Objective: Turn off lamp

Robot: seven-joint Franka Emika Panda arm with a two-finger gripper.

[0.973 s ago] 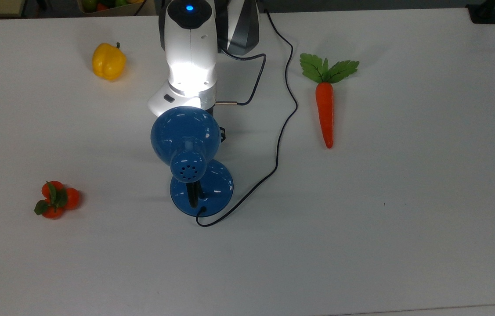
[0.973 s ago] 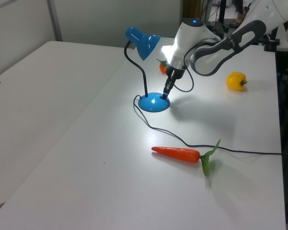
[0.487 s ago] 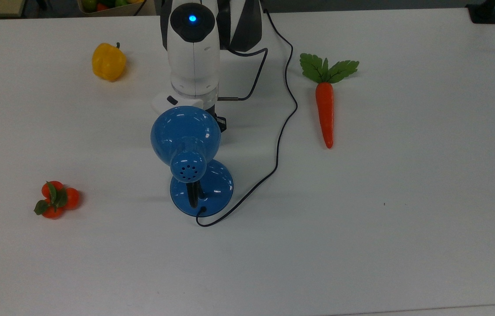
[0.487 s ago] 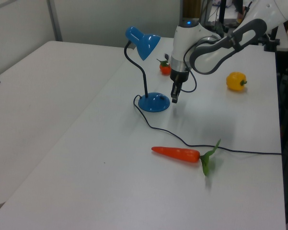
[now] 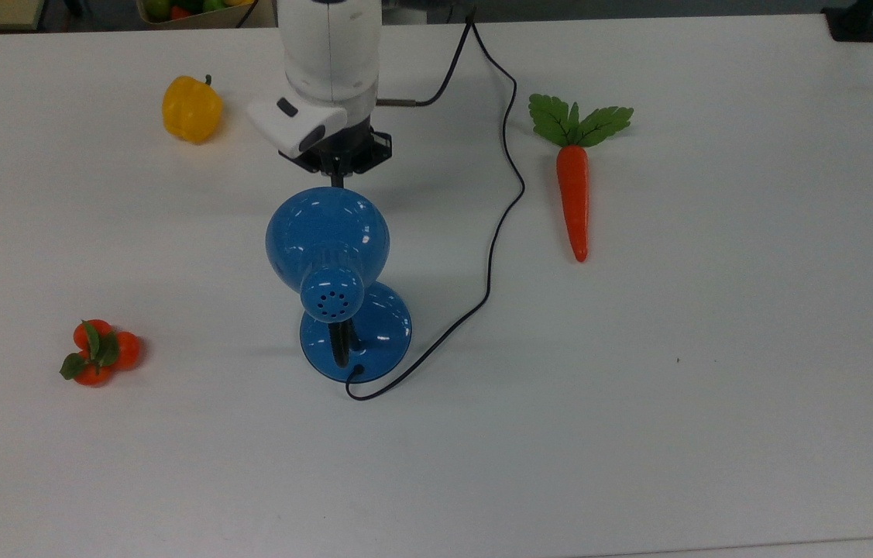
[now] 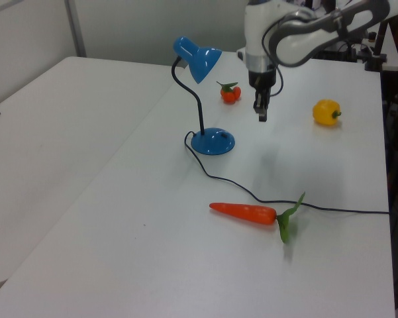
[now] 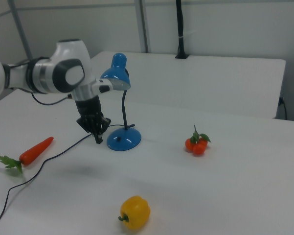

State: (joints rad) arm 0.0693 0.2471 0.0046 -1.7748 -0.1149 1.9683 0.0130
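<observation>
the lamp (image 6: 204, 96) stands near the middle of the desk (image 6: 86, 165), its round base flat and its shade casting no glow on the surface, so the switch looks already pressed. the pincer (image 6: 261, 116) hangs in the air apart from the base, toward the yellow pepper (image 6: 326, 112) in the left view, fingers together and holding nothing. the step in hand seems to be the retreat: rise while drawing back from the lamp, clear of the shade, and keep off the cord (image 5: 494, 232) that trails past the carrot (image 5: 574, 194), since a snag would drag the lamp.
</observation>
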